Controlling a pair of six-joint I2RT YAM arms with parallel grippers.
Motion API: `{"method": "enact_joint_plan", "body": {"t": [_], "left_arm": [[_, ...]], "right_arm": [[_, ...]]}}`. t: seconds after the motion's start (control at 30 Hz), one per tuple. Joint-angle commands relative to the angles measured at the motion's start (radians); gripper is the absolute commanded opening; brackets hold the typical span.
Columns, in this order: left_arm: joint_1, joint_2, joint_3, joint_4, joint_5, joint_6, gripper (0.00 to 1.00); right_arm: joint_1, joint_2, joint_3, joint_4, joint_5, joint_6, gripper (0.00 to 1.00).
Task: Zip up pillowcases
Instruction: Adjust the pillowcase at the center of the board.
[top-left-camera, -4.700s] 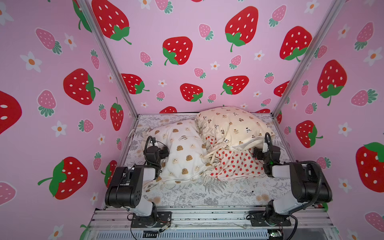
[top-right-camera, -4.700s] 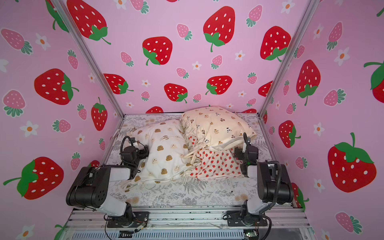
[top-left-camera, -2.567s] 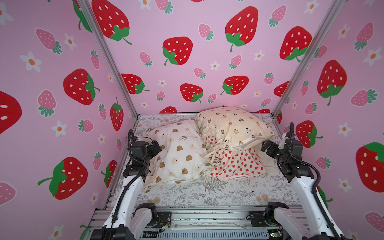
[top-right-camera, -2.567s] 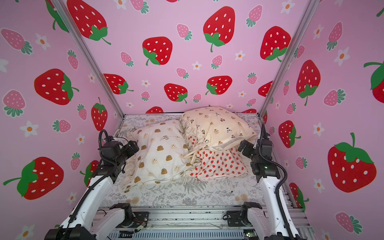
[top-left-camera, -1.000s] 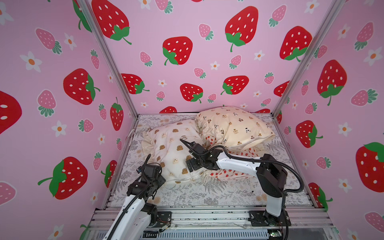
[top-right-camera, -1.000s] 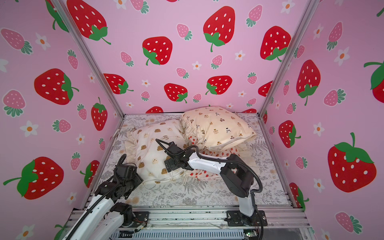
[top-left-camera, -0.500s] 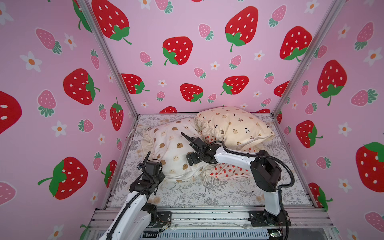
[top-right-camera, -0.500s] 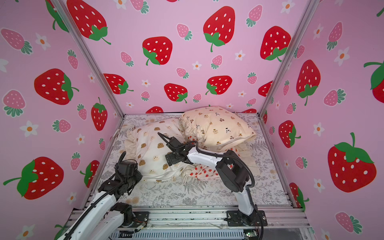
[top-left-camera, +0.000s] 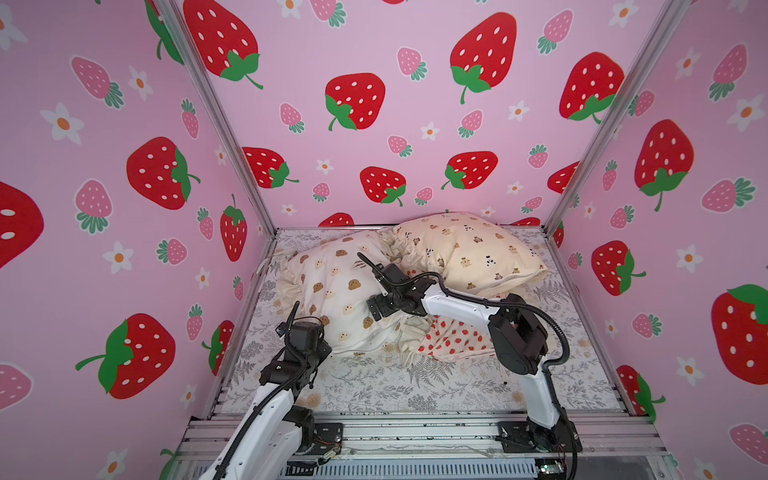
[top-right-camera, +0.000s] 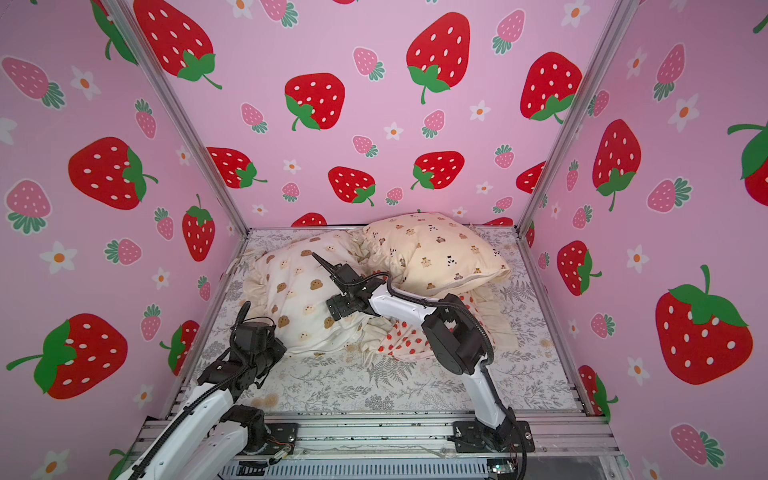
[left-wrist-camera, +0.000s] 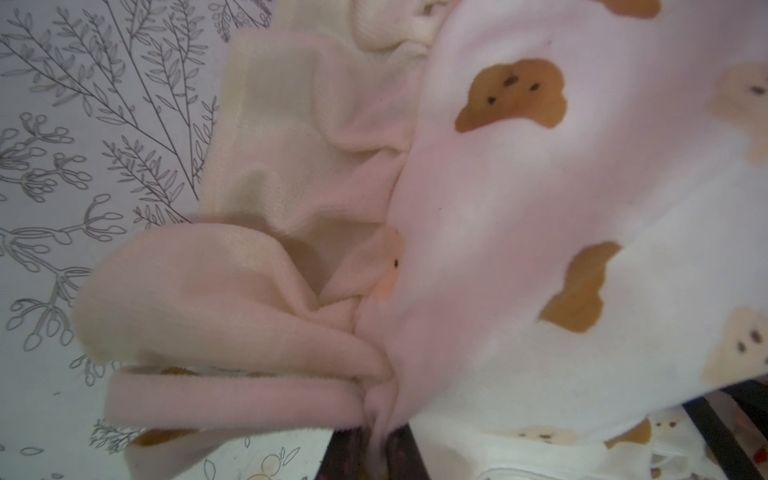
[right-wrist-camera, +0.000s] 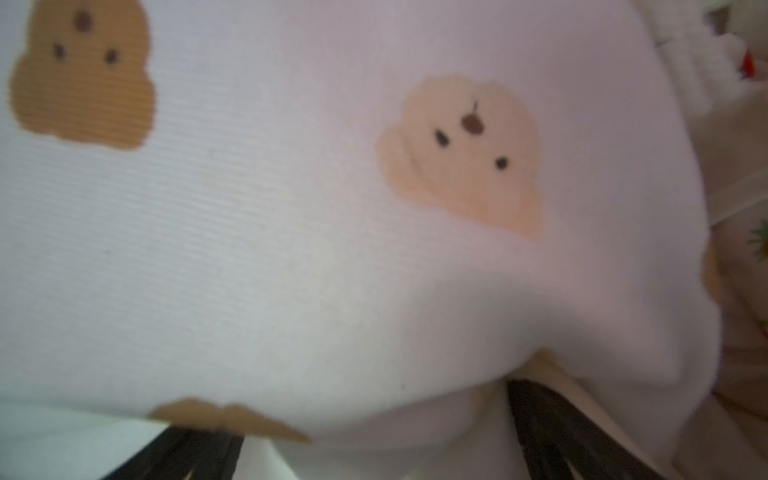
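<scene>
Left gripper (left-wrist-camera: 376, 449) has closed, pinching the bear pillow (top-left-camera: 332, 291) frill, right gripper (top-left-camera: 376, 309) spread open against same pillow

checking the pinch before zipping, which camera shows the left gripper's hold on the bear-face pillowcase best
The left wrist view: the left gripper shows closed on an edge fold of the bear-face pillowcase. In both top views the wrist hides that pinch. The right wrist view shows only bear-print fabric, not this gripper.
</scene>
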Motion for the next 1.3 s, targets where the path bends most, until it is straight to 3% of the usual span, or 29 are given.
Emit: {"method": "enact_joint_plan", "body": {"t": [0.0, 0.43, 0.5, 0.67, 0.83, 1.07, 1.27], "left_arm": [[0.006, -0.021, 0.031, -0.022, 0.016, 0.022, 0.12], [0.007, -0.065, 0.134, -0.145, 0.109, 0.058, 0.07], [0.007, -0.066, 0.167, -0.205, 0.116, 0.035, 0.0], [0.007, -0.069, 0.228, -0.307, 0.159, -0.022, 0.0], [0.004, -0.098, 0.213, -0.302, 0.212, -0.102, 0.0], [-0.068, -0.147, 0.139, -0.192, 0.257, -0.212, 0.0], [-0.206, -0.061, 0.157, -0.157, 0.145, -0.212, 0.02]], "right_arm": [[0.017, -0.113, -0.053, 0.019, -0.008, -0.017, 1.0], [0.141, -0.292, -0.167, -0.02, -0.021, 0.045, 1.0], [0.172, -0.306, -0.179, -0.022, -0.01, 0.055, 1.0], [0.228, -0.328, -0.229, 0.004, -0.003, 0.092, 0.87], [0.265, -0.315, -0.242, 0.027, -0.012, 0.085, 0.76], [0.212, -0.276, -0.249, 0.033, -0.003, 0.116, 0.72], [0.13, -0.192, -0.207, 0.053, -0.011, 0.12, 0.68]]}}
